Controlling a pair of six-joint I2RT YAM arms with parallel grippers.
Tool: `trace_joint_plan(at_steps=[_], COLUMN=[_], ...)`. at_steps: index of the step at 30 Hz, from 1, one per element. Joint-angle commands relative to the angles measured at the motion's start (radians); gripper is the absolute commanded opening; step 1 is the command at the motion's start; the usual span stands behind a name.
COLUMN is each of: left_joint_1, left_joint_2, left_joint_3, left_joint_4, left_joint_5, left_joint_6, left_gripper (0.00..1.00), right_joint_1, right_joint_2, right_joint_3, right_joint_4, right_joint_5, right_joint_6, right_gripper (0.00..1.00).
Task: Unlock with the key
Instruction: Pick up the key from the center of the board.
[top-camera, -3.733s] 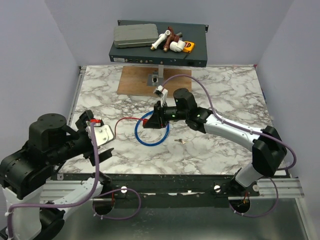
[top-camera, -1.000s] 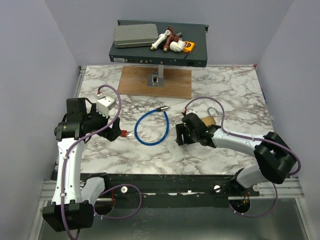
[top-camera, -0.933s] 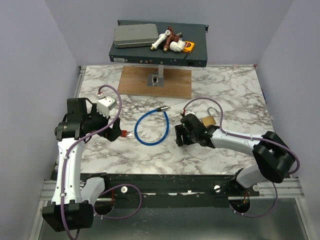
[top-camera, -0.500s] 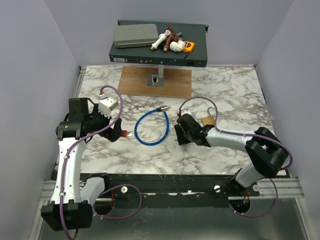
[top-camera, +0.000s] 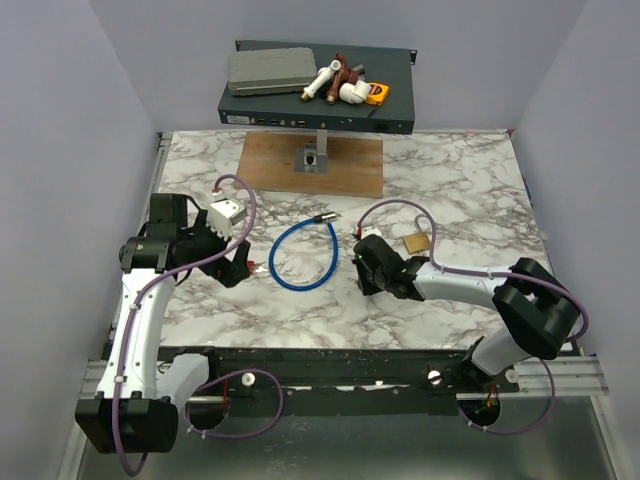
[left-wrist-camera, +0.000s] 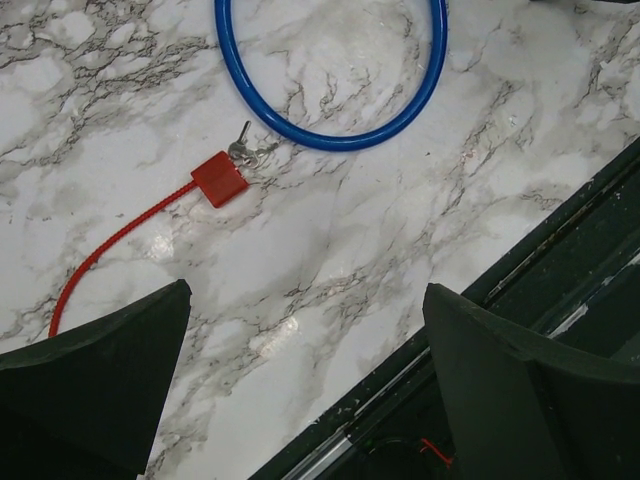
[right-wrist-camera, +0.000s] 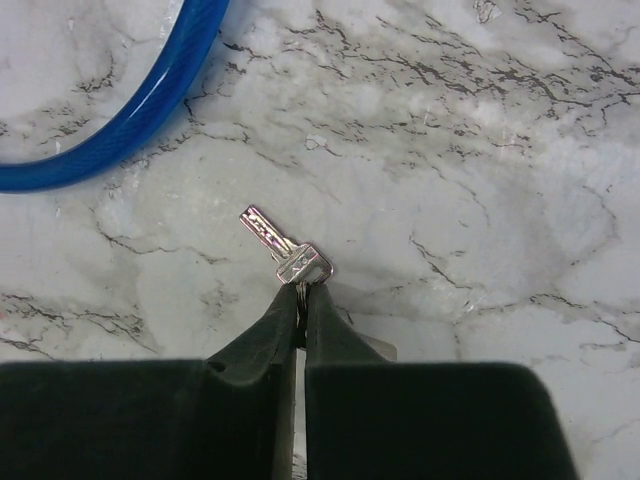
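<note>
Key (right-wrist-camera: 289, 251) seemingly pinched by right claw (right-wrist-camera: 301, 293).

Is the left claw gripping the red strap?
No, the left claw is wide open and the red strap lies untouched ahead of it.

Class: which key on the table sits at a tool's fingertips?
The loose key, at the right tool's closed tips; the other key hangs on the red strap beside the blue cable.
</note>
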Motion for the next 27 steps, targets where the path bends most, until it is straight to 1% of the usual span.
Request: trace_joint_plan(at_steps=[1, 6, 9, 13, 16, 19, 22, 27], left_joint_1=[-0.074, -0.200, -0.258, -0.288, -0.306, -0.310, -0.315, -0.318], left_joint_2=[0.007, 0.021, 0.046, 0.081, 0.139, 0.224, 0.298, 0.372], left_joint_3=[0.030, 0.027, 0.044, 0.046, 0.068, 0.111, 0.143, 0.168], left_joint_4=[-0.023, 0.000, 0.022, 0.075, 0.108, 0.105, 0.134, 0.157], left_joint_5=[-0.055, -0.087, -0.066, 0.079, 0.174, 0.341, 0.482, 0.662], left_joint_6=[0.014, -0.020, -0.041, -0.034, -0.041, -0.050, -0.073, -0.098], left_gripper=[0.98, 0.99, 0.99, 0.98, 0.98, 0.99, 0.99, 0.98], right_joint_1=[0.007, 0.008, 0.007, 0.007, 0.008, 0.012, 0.022, 0.054], right_joint_2=[-0.009, -0.055, -0.112, -0.200, -0.259, -0.314, -0.365, -0.418], right_joint_3=[-0.024, -0.012, -0.012, -0.024, -0.034, -0.034, -0.004, 0.096], right_joint_4=[0.004, 0.014, 0.027, 0.041, 0.044, 0.041, 0.026, -0.041], right_joint_5=[-0.043, -0.066, -0.096, -0.156, -0.217, -0.268, -0.304, -0.339], right_joint_6=[0.040, 0.034, 0.012, -0.014, -0.022, -0.019, -0.030, -0.095], right_gripper=[0.01, 0.01, 0.01, 0.01, 0.01, 0.01, 0.01, 0.01])
